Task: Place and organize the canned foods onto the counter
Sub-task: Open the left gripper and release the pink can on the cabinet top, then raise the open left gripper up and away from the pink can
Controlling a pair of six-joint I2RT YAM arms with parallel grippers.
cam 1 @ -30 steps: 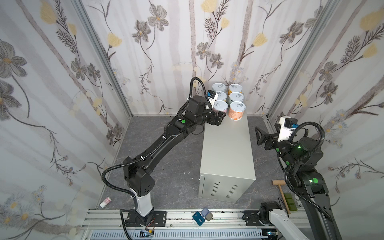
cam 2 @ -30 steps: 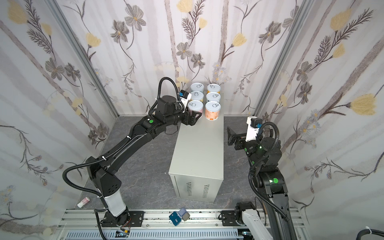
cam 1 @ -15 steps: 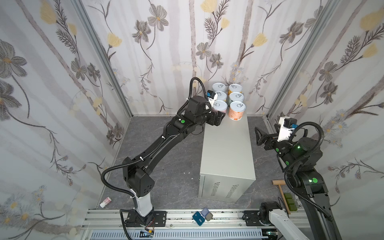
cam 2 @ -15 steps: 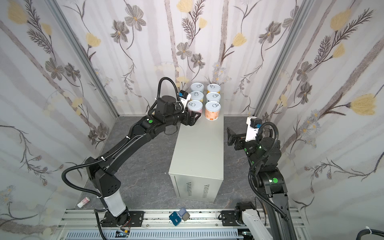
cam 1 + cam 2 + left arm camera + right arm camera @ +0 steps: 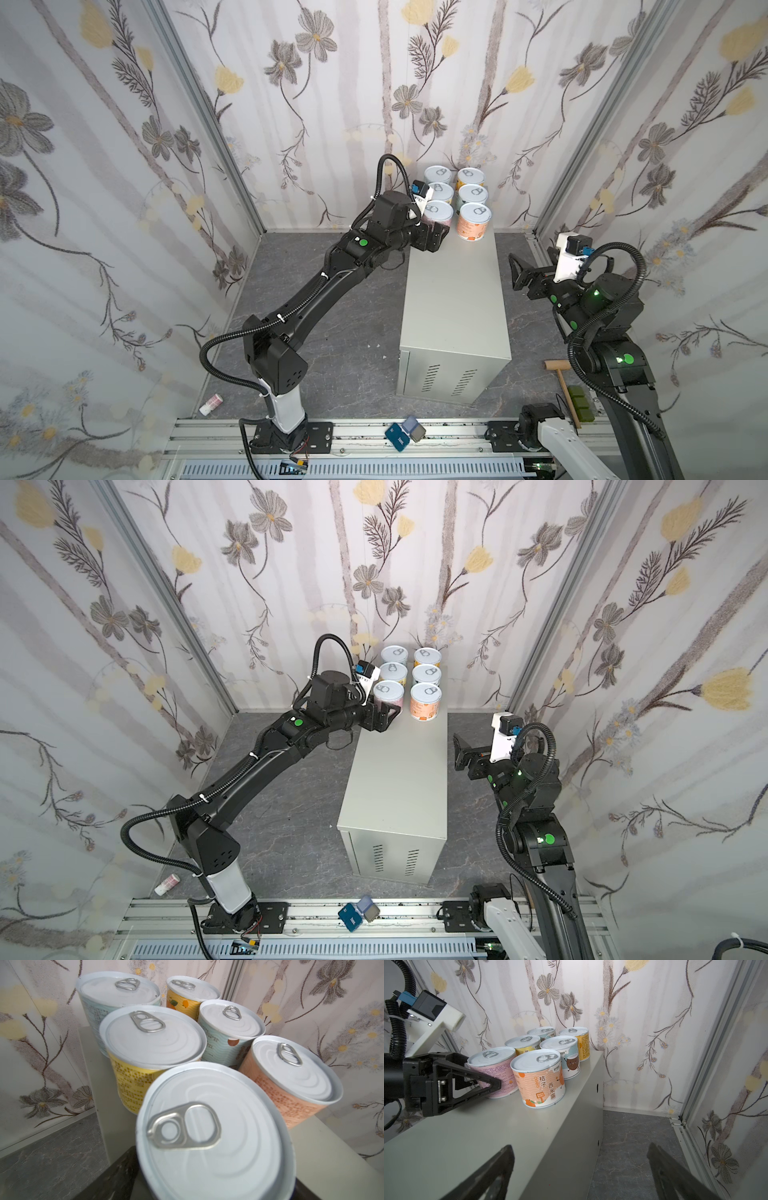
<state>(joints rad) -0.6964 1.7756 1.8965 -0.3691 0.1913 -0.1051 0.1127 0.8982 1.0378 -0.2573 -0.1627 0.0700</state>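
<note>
Several canned foods stand in two rows at the far end of the counter (image 5: 453,299), which also shows as (image 5: 399,779). The pink can (image 5: 438,211) is front left and a salmon can (image 5: 473,222) front right. My left gripper (image 5: 439,227) is open, and its fingers straddle the pink can (image 5: 492,1070), a little wider than it. The near finger (image 5: 496,1084) lies along that can's side. The pink can's lid (image 5: 216,1132) fills the left wrist view, with the other cans behind it. My right gripper (image 5: 580,1147) is open and empty beside the counter's right edge.
A small pink-and-white tube (image 5: 211,405) lies on the floor at front left. A wooden mallet (image 5: 561,382) and a green block (image 5: 577,403) lie by the right arm's base. Blue items (image 5: 405,432) sit on the front rail. Papered walls close in behind the cans.
My left gripper's jaws have widened around the pink can, which stays on the counter. Both arms have hardly moved.
</note>
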